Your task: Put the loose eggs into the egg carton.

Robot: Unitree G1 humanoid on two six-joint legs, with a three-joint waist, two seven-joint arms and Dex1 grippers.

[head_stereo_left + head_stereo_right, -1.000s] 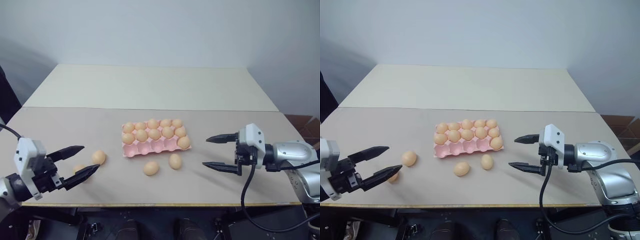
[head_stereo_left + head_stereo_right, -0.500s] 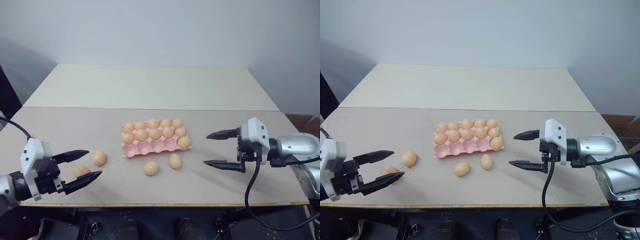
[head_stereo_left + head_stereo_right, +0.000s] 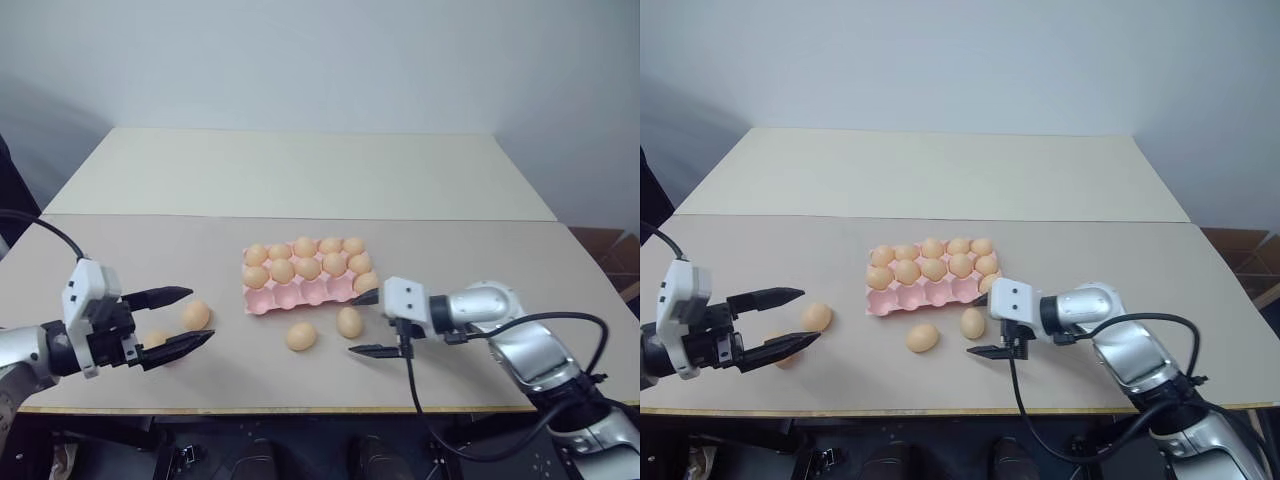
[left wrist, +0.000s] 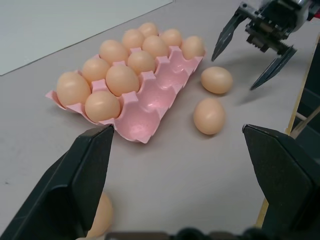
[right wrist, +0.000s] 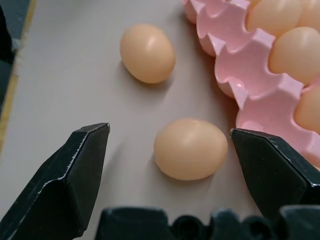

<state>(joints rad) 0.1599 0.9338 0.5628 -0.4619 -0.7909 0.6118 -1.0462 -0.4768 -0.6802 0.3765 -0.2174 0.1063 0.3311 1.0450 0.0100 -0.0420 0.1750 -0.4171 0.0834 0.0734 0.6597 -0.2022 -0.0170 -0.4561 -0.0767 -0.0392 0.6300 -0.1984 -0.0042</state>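
1. Far left, our left gripper [image 3: 170, 320] stood wide open and empty, well above the table [image 3: 120, 250], pointing toward the carton.
2. Two loose eggs lay by it: one egg [image 3: 157, 340] on the table below the raised hand, partly hidden by the near finger, the second egg [image 3: 196, 315] just beyond the fingertips, its long axis roughly up the table.
3. At centre sat the egg carton [image 3: 308, 293], pink, long side across the table. Back and middle rows held eggs; in the near row we counted four empty cups and one egg at the right end.
4. Just in front of the carton lay two more: the left front egg [image 3: 302, 336], long axis running roughly across the table, and the right front egg [image 3: 349, 322], set more upright in the head view.
5. Our right gripper [image 3: 366, 324] was fully spread, empty, straddling the right front egg without contact, pointing left.
6. We judged the eggs light, smooth, brittle and apt to roll. Best taken across the short waist, with a gentle close.
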